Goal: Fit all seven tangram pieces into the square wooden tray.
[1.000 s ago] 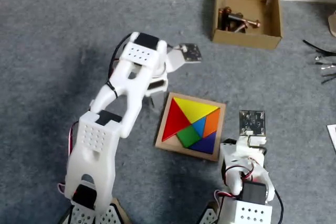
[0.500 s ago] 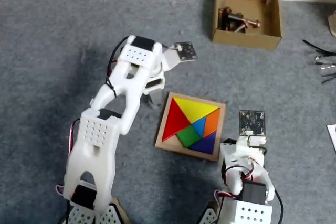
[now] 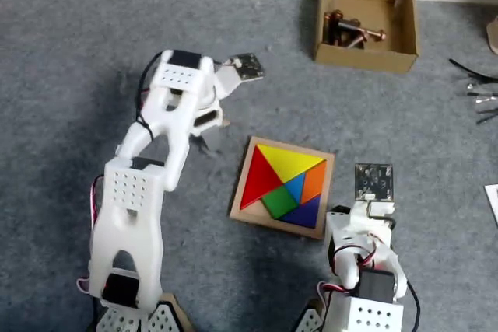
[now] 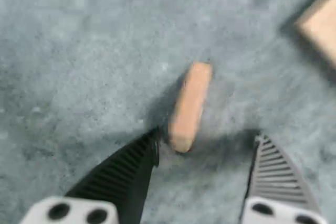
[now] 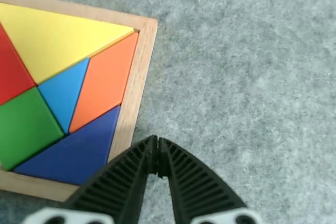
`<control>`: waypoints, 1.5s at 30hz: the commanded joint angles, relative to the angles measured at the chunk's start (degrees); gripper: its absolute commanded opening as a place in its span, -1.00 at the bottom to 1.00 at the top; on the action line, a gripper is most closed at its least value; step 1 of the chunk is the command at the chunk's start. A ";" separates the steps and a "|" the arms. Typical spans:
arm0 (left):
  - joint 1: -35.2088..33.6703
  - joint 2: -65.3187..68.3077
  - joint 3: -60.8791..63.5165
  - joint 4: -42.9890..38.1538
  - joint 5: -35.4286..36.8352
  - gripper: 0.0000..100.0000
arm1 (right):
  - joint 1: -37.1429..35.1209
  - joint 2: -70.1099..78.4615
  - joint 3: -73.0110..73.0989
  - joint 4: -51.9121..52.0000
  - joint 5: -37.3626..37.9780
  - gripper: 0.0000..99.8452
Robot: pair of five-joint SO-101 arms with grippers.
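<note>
The square wooden tray [image 3: 243,203] lies on the grey carpet with yellow, red, green, light blue, orange and dark blue pieces fitted flat in it. My left gripper [image 3: 204,141] hovers to the left of the tray's top corner, open. In the left wrist view a small tan wooden piece [image 4: 190,106] lies on the carpet just ahead of the gap between the open left gripper [image 4: 207,139] fingers, nearer one finger [image 4: 131,169]. A tray corner [image 4: 320,22] shows beyond it. My right gripper [image 5: 157,153] is shut beside the tray rim [image 5: 137,90], by the dark blue piece [image 5: 79,150].
A cardboard box [image 3: 366,52] holding copper-coloured metal parts stands at the back right. Cables [image 3: 476,87] lie at the right edge. The right arm [image 3: 362,231] is folded close to the tray's lower right side. Open carpet stretches to the left and behind.
My left arm has swung left and back, away from the tray's top corner. The right arm and the tray have not moved.
</note>
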 commanded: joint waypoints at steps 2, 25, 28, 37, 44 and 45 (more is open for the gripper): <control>-1.80 -0.57 -0.40 -0.44 -0.35 -0.47 | 0.66 -0.66 6.02 0.22 0.62 -0.98; -1.63 -0.48 -2.42 -7.38 4.66 -0.47 | 0.66 -0.66 6.02 0.22 0.62 -0.98; -1.63 -0.48 -2.42 -7.38 4.66 -0.47 | 0.66 -0.66 6.02 0.22 0.62 -0.98; -1.36 -0.57 -2.59 -7.47 4.66 -0.74 | 0.66 -0.66 6.02 0.22 0.62 -0.98; -1.36 -0.48 -2.42 -7.12 4.66 -0.85 | 0.66 -0.66 6.02 0.22 0.62 -0.98; -1.36 -0.48 -2.42 -7.03 4.66 -0.85 | 0.66 -0.66 6.02 0.22 0.62 -0.98</control>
